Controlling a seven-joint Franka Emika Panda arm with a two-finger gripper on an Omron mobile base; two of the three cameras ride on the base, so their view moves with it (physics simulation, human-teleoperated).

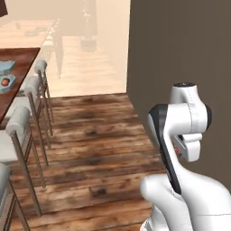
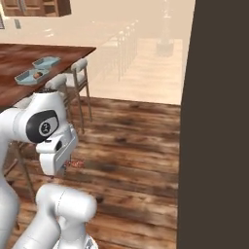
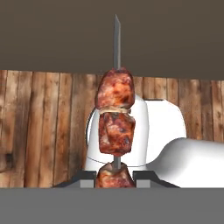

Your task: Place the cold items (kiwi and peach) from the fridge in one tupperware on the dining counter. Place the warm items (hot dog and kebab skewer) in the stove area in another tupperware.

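Observation:
In the hand view, the kebab skewer point(image 3: 115, 118), chunks of browned meat on a grey metal spike, points straight up the picture with my gripper point(image 3: 114, 177) shut on its lowest chunk. From the right base the folded arm holds the hand low over the floor, and a reddish bit of the kebab skewer point(image 2: 74, 164) shows under it. The dining counter point(image 1: 20, 56) lies at the left with two pale blue tupperware tubs; the nearer tupperware point(image 1: 4, 84) holds the peach point(image 1: 5, 81). The right base view shows both tubs, the nearer tupperware point(image 2: 30, 77) and the farther tupperware point(image 2: 46, 62).
Cushioned stools point(image 1: 20, 119) line the counter's near edge. A tall dark wall panel point(image 2: 219, 121) stands close on the right. Open wooden floor point(image 1: 94, 149) runs between stools and panel. The counter and stools are reflected in the pale wall beyond.

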